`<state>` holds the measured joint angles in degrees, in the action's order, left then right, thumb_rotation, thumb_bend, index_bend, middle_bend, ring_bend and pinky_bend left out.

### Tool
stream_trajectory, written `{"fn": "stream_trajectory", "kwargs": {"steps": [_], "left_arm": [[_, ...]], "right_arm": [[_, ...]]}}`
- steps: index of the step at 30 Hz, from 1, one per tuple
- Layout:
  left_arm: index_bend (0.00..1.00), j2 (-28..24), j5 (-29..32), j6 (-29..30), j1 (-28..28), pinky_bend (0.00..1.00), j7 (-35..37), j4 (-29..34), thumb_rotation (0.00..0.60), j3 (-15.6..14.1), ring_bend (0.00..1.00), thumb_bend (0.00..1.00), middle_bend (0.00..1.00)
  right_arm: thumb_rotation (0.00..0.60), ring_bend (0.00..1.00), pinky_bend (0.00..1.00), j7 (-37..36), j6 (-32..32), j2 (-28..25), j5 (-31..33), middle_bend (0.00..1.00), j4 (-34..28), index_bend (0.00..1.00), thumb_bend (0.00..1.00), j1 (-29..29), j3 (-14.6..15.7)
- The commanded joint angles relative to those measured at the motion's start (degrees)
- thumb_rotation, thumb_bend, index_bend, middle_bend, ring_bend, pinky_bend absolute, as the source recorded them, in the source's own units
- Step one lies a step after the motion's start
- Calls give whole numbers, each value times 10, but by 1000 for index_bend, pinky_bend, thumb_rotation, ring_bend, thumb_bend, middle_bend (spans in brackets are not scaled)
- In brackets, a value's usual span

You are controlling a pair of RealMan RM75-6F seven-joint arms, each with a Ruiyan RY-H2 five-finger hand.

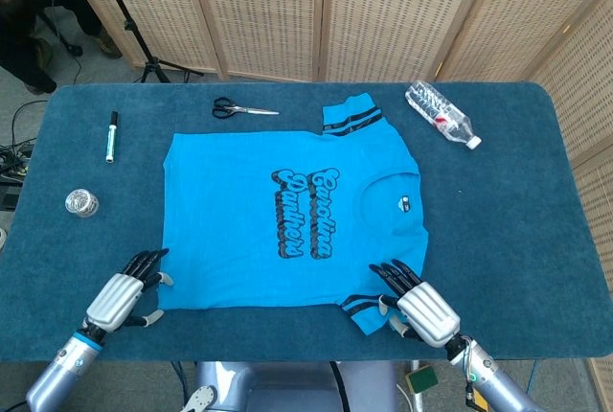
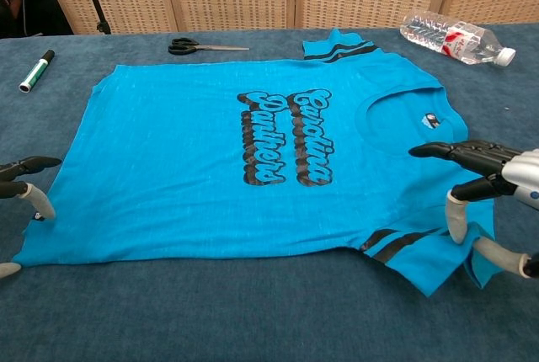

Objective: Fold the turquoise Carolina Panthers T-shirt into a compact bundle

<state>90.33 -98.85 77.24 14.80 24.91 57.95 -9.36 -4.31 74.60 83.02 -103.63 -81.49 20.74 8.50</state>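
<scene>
The left hand [image 1: 117,299] sits at the T-shirt's [image 1: 249,230] 7 o'clock corner, fingers [image 2: 34,162] spread around the hem edge, gripping nothing. The shirt lies flat mid-counter [image 1: 517,240], collar toward 3 o'clock; it looks light, limp and prone to bunching, so pinching hem corner and sleeve seems best. At 5 o'clock the right hand [image 1: 421,307] holds the striped sleeve's edge between its fingers, raised off the table.
</scene>
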Motion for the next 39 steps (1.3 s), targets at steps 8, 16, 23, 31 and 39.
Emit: {"fn": "stream_trajectory", "kwargs": {"steps": [8,16,23,31,39], "left_arm": [[393,12,-3,4,-1,0,9,-20,600,-5,0,251,0],[413,20,0,0,3,0,5,-22,600,-3,0,283,0],[456,22,3,-1,3,0,2,-23,600,-4,0,307,0],[488,24,5,-3,4,0,1,-25,600,-4,0,379,0],[540,25,6,-2,4,0,5,-25,600,-5,0,431,0]], "right_arm": [[600,0,0,-1,-2,0,2,44,0,634,595,1,-1],[600,0,0,-2,-1,-1,2,44,-1,634,593,1,0],[600,0,0,-3,-1,-1,1,44,-3,634,595,1,0],[600,0,0,-2,-1,-1,1,44,-3,634,595,1,0],[600,0,0,-1,-3,1,2,44,-2,634,596,1,0]]}}
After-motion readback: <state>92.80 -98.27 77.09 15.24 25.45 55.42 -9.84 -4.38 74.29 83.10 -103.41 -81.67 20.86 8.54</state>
